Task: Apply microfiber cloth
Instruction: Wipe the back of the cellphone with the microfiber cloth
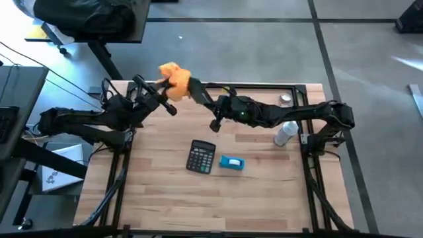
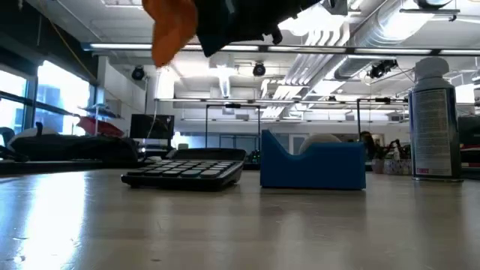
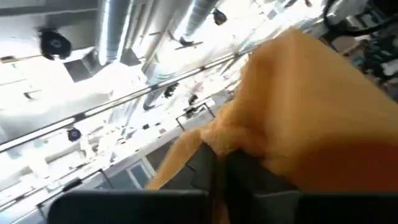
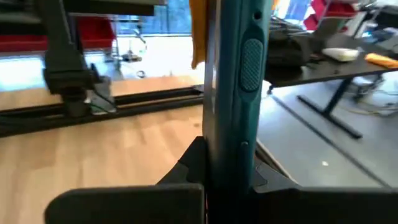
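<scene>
The orange microfiber cloth (image 1: pixel 174 78) hangs bunched in the air over the table's far left part, with my left gripper (image 1: pixel 165 89) shut on it. Right beside it, my right gripper (image 1: pixel 206 99) is shut on a flat teal slab (image 4: pixel 231 74), which shows edge-on in the right wrist view with its side buttons (image 4: pixel 252 56) facing the camera. There the cloth (image 4: pixel 198 31) shows just beyond one broad face of the slab; whether they touch I cannot tell. In the low view the cloth (image 2: pixel 171 26) hangs high above the tabletop. My left gripper pinches a bunched fold of the cloth (image 3: pixel 233 140) between its two fingers (image 3: pixel 202 168), coming from the table's left and slanting upward. The cloth is lifted clear of the table and bulges out past the fingers. My right gripper pinches the slab's two broad faces at its near end (image 4: pixel 227 155), one finger (image 4: pixel 186 163) on each face. The fingers come from the table's right and lie along the slab. The slab stands on edge, sticking out past the fingers, clear of the table.
A black calculator (image 1: pixel 201 157) and a small blue-and-white tape dispenser lie mid-table. A white spray can (image 1: pixel 285 133) stands toward the right, with a small round thing (image 1: pixel 285 100) behind it. A dark frame rail (image 4: pixel 124 102) runs along the far edge.
</scene>
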`<state>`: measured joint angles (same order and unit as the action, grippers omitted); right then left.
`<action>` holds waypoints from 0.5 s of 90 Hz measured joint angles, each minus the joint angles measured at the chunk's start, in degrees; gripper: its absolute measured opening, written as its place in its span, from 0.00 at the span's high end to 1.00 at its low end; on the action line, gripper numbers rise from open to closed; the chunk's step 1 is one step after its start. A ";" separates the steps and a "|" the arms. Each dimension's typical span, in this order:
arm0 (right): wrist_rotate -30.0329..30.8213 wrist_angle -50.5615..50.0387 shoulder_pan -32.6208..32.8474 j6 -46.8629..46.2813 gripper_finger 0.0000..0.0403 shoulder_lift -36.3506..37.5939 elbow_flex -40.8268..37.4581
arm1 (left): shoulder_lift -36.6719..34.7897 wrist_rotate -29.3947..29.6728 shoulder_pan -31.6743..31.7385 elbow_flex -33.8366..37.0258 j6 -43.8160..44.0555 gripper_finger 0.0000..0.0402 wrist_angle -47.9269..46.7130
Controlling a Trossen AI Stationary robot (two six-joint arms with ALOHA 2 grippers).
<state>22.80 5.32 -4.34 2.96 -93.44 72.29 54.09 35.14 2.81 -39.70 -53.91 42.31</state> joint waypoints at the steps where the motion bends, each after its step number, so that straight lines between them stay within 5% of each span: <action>1: 0.29 0.01 0.00 0.13 1.00 0.02 0.00 | 0.04 -0.04 -0.04 0.00 0.27 1.00 -0.18; 20: -0.35 0.16 0.07 0.98 1.00 -0.25 0.00 | 3.61 -10.72 0.23 0.00 8.39 1.00 0.56; 45: -2.18 -2.99 0.22 0.01 1.00 -0.75 -0.02 | 12.54 -12.60 1.79 0.00 8.85 1.00 14.11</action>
<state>20.62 2.33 -4.12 2.96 -94.19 72.27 66.64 22.54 4.60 -39.70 -45.06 56.42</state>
